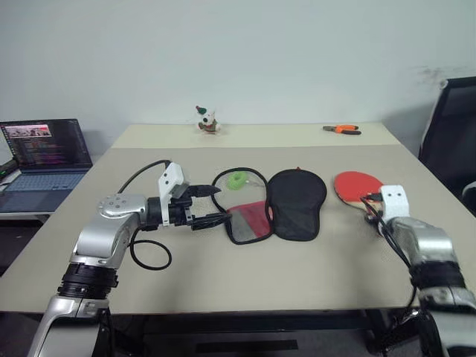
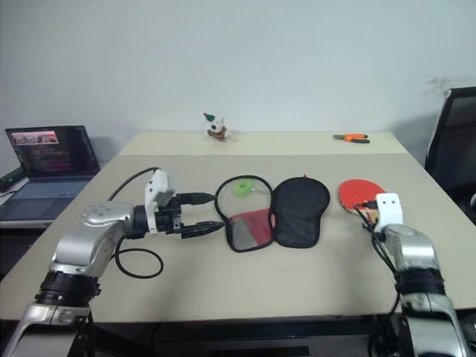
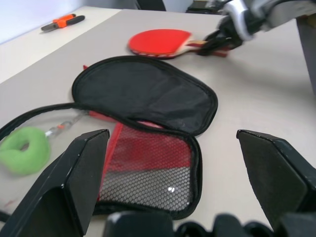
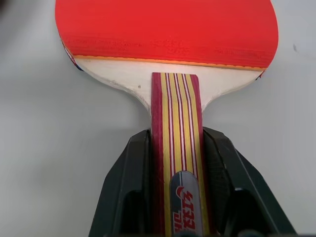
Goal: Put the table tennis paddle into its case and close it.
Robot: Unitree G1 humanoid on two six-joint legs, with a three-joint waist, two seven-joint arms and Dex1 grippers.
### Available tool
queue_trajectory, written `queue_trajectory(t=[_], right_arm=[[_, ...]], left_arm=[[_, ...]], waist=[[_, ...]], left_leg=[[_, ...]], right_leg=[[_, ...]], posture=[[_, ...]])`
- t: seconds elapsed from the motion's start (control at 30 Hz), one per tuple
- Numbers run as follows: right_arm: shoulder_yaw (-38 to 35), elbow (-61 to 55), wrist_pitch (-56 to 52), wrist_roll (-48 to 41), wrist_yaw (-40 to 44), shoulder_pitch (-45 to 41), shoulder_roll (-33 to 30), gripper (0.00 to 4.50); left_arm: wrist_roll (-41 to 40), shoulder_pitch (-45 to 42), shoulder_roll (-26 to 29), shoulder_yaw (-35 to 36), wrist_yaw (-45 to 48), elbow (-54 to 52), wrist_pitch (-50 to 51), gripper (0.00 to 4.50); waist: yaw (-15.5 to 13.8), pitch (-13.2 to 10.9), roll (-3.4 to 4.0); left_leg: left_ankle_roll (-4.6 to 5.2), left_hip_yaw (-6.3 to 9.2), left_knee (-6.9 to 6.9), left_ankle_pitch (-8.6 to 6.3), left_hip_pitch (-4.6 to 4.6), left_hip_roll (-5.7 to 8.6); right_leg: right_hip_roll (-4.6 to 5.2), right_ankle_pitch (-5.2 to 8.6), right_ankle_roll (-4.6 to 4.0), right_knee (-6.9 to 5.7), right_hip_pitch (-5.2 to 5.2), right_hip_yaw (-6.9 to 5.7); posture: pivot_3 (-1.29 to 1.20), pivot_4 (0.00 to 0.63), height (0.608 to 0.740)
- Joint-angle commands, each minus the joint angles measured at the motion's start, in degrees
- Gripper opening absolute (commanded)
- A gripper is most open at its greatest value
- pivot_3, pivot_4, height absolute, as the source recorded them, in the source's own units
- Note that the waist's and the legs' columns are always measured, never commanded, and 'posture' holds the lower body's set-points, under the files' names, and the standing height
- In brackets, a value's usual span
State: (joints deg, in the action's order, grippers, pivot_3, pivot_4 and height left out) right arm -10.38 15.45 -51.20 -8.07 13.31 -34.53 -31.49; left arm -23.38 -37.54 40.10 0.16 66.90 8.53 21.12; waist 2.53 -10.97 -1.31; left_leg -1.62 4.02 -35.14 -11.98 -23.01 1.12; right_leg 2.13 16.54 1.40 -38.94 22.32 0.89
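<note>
right wrist view shows the right gripper (image 4: 178,163) clamped on the paddle (image 4: 168,37) handle, right of the case (image 1: 286,202), which lies unzipped mid-table. left gripper (image 1: 216,204) waits spread wide beside it. inserting and zipping remain.

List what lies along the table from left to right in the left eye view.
laptop → left gripper → green ring tag → case → table tennis paddle → right gripper, shut on the paddle's handle.
</note>
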Motion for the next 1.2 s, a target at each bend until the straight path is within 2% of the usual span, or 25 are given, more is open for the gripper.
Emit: queue_trajectory(t=[0.03,0.13,0.3,0.37,0.5,0.83,0.93,1.03,1.2], right_arm=[[-2.08,-14.74,-10.80,-2.73,1.66,6.85,-1.66,1.14],[-3.75,-19.43,-14.74,-3.50,1.00,9.22,-1.39,1.14],[-4.91,-17.68,-15.39,-4.01,0.14,7.35,0.96,1.14],[-4.68,-16.70,-14.88,-3.85,0.37,6.56,1.21,1.88],[-3.62,-14.91,-13.40,-4.21,2.50,5.05,0.79,3.08],[-2.99,-5.41,-8.97,-2.54,2.31,1.22,0.04,3.08],[-4.76,-4.57,-7.64,-2.35,-0.13,0.65,0.75,2.24],[-5.76,-4.50,-5.06,-2.10,-2.23,-0.29,1.06,1.18],[-6.60,-9.40,-7.43,-3.99,-3.93,-3.78,1.64,1.09]], left_arm=[[0.05,-0.98,-0.12,0.24,0.33,-0.90,-0.38,4.50],[0.16,-1.40,-0.56,-0.20,0.79,-0.32,-0.53,4.50],[0.10,-2.61,-1.68,-1.09,1.58,0.29,-0.58,4.50],[-0.10,-2.83,-1.68,-1.11,2.03,0.15,-0.38,4.50],[-1.16,-2.43,-1.41,-0.55,1.97,-1.05,0.82,4.50],[-1.75,-0.44,-0.28,0.43,1.43,-3.42,1.86,4.50],[-1.83,0.18,0.10,0.87,1.12,-3.99,2.07,4.50],[-1.95,1.02,0.40,1.53,0.76,-4.64,2.35,4.50],[-2.75,3.04,1.06,2.74,0.61,-6.64,2.87,4.50]], waist=[[-0.29,0.00,0.00],[-0.36,0.00,0.00],[-0.45,0.01,-0.01],[-0.35,0.01,-0.01],[0.03,0.01,-0.02],[0.44,0.03,-0.05],[0.42,0.04,-0.06],[0.26,0.04,-0.06],[0.23,0.01,-0.01]], left_leg=[[0.00,0.05,0.00,0.00,0.00,0.01],[0.00,0.11,-0.02,0.00,0.03,0.01],[0.00,0.11,-0.06,0.01,0.10,0.04],[0.00,0.10,-0.06,0.01,0.10,0.03],[0.00,0.04,-0.06,0.00,0.12,0.02],[0.00,0.01,-0.07,0.01,0.14,0.01],[0.00,0.01,-0.16,0.01,0.14,0.02],[0.00,0.02,-0.25,0.01,0.11,0.04],[0.01,0.02,-0.27,0.00,0.05,0.06]], right_leg=[[0.00,0.00,0.00,-0.01,-0.01,-0.01],[0.00,0.00,0.00,-0.04,-0.03,-0.04],[0.00,0.00,0.01,-0.07,-0.09,-0.07],[-0.02,-0.01,0.00,-0.07,-0.08,-0.08],[-0.01,-0.01,0.01,-0.08,-0.08,-0.07],[-0.02,-0.03,0.03,-0.08,-0.08,-0.05],[-0.02,-0.06,0.08,-0.09,-0.11,-0.04],[0.00,-0.07,0.10,-0.09,-0.13,-0.04],[0.03,-0.08,0.12,-0.09,-0.07,-0.03]], posture=[[0.00,0.150,0.740],[0.00,0.150,0.740],[0.00,0.150,0.740],[0.00,0.150,0.740],[0.00,0.150,0.740],[0.00,0.150,0.740],[0.00,0.150,0.740],[0.00,0.150,0.740],[0.00,0.150,0.740]])
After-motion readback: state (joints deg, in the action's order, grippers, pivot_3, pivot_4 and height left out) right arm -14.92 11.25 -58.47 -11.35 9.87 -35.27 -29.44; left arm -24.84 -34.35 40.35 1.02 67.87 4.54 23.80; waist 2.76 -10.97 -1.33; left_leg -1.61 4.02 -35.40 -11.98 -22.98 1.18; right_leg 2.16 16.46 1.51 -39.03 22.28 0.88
